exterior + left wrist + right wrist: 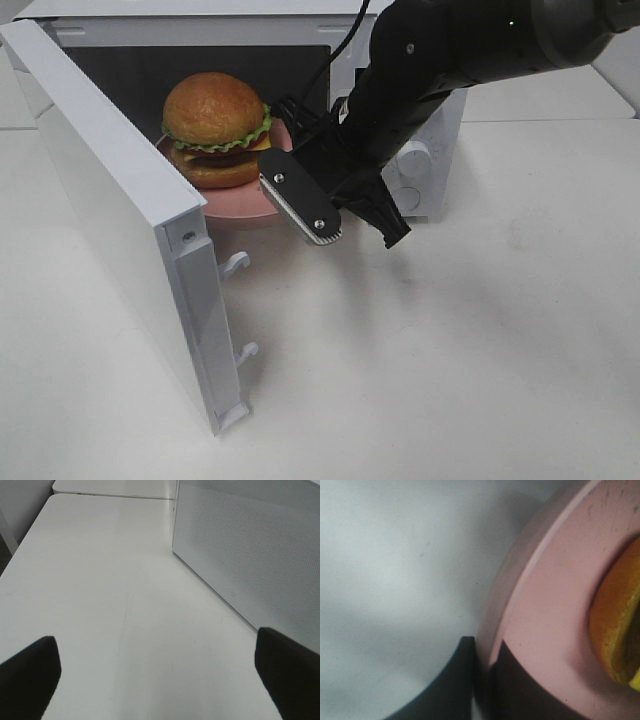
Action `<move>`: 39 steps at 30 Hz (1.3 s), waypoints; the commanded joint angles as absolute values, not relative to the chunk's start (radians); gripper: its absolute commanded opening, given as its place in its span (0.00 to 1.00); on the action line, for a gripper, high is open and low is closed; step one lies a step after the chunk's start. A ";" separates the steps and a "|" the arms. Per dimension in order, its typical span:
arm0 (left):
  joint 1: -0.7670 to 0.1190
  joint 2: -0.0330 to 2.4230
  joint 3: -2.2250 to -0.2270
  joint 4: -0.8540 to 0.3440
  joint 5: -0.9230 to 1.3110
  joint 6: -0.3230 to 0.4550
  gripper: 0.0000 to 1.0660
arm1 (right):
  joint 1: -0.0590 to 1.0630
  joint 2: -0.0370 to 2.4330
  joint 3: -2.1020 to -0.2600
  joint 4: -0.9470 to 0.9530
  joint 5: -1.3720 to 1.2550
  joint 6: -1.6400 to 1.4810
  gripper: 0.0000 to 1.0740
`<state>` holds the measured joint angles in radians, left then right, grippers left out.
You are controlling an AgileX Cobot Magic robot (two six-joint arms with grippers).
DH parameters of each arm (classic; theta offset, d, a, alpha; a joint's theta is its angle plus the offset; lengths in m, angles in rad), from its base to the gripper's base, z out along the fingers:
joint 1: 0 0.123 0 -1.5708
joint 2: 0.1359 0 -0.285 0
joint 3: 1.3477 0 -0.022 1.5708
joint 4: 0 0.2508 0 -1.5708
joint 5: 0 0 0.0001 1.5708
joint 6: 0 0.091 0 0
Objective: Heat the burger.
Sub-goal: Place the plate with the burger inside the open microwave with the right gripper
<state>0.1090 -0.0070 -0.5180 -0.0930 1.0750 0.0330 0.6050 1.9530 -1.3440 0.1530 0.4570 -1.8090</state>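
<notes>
While the microwave stands with its door swung wide, your right gripper is pinched down on the rim of the pink plate. The right wrist view shows you one dark finger on the outer side of that rim and the other lying on the plate's upper face, with the rim squeezed between them. The burger sits upright on the plate, bun on top, right in the microwave's open mouth with the dark cavity behind it. The plate's near edge sticks out past the microwave's front. Your right arm reaches in across the front of the microwave's knob panel.

Your left gripper has its jaws spread wide and holds nothing. It hangs over the white table beside a white dotted panel of the microwave, clear of it. You can't tell from that view whether the panel is the door or a side wall.
</notes>
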 commanded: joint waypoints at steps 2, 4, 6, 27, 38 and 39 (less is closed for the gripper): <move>0.110 -0.022 -0.518 -0.100 1.073 0.034 0.92 | 0.597 1.992 -1.438 0.138 0.421 -1.744 0.00; 0.110 -0.022 -0.518 -0.100 1.073 0.034 0.92 | 0.597 2.013 -1.468 0.120 0.433 -1.730 0.00; 0.110 -0.022 -0.518 -0.100 1.073 0.035 0.92 | 0.597 2.035 -1.499 0.111 0.452 -1.716 0.00; 0.110 -0.022 -0.518 -0.100 1.073 0.038 0.92 | 0.597 2.250 -1.837 0.023 0.565 -1.611 0.00; 0.110 -0.022 -0.518 -0.100 1.073 0.038 0.92 | 0.597 2.359 -2.025 -0.017 0.622 -1.579 0.00; 0.110 -0.022 -0.518 -0.100 1.073 0.038 0.92 | 0.597 2.366 -2.039 -0.017 0.624 -1.569 0.00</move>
